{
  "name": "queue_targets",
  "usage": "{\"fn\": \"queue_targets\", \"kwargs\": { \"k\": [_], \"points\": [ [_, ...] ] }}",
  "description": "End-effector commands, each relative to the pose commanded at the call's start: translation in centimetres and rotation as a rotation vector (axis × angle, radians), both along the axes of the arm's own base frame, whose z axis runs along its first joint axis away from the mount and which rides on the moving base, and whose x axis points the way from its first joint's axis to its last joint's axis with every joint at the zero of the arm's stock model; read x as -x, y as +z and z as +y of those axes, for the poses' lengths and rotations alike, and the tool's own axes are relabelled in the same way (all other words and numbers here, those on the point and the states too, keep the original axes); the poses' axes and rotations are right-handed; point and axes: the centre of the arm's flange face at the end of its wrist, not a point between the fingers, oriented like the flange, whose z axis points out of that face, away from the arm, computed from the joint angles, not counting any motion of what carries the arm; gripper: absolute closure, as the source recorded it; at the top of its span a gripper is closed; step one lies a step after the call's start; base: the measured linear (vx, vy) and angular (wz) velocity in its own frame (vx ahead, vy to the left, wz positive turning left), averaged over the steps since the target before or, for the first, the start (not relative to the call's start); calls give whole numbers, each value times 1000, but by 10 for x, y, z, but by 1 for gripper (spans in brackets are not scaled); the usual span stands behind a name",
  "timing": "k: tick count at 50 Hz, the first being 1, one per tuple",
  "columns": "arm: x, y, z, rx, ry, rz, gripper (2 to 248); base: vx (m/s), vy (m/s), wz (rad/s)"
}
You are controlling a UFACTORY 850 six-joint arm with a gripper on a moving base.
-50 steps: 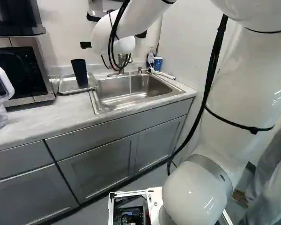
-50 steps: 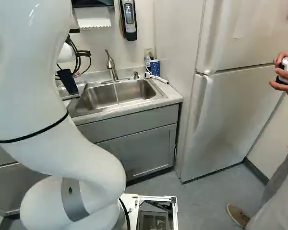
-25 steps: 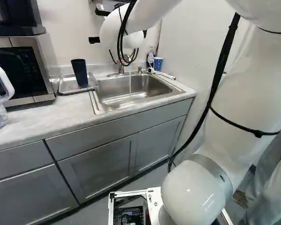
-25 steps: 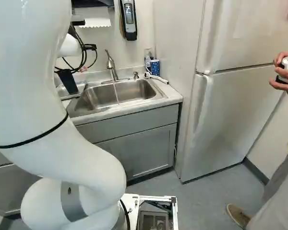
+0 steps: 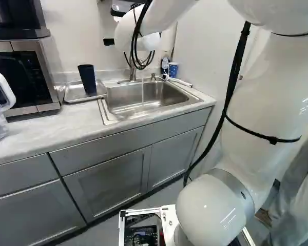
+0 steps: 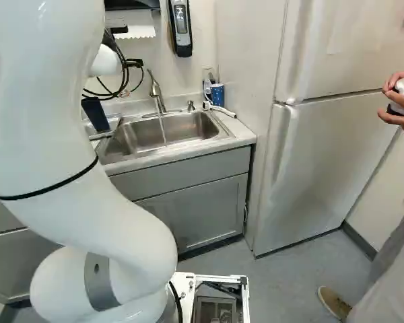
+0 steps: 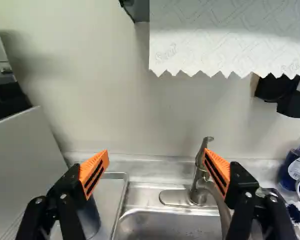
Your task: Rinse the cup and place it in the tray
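The gripper [image 7: 155, 169] is spread wide and empty, the running tap [image 6: 155, 88] probably next, far side and right, with the cup [image 5: 87, 79] left in the tray [image 5: 73, 93].

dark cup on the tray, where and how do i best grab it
Grip the cup around mid-height, probably from the front, over the counter: it stands tall and narrow, tapering toward its foot, with the room's wall behind it and the microwave off to one side.

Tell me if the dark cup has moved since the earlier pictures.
No. In the left base view, the cup keeps its place against the tray.
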Motion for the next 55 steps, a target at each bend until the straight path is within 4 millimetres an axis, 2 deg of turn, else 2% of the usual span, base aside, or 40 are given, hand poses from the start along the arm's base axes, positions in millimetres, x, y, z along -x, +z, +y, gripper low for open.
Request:
{"fn": "queue_targets", "kwargs": {
  "k": [24, 55],
  "points": [
    [-41, -2, -1, -2, -26, -6, 3, 0, 0, 0],
    [-88, -5, -12, -7, -67, -19, 3, 0, 0, 0]
  ]
}}
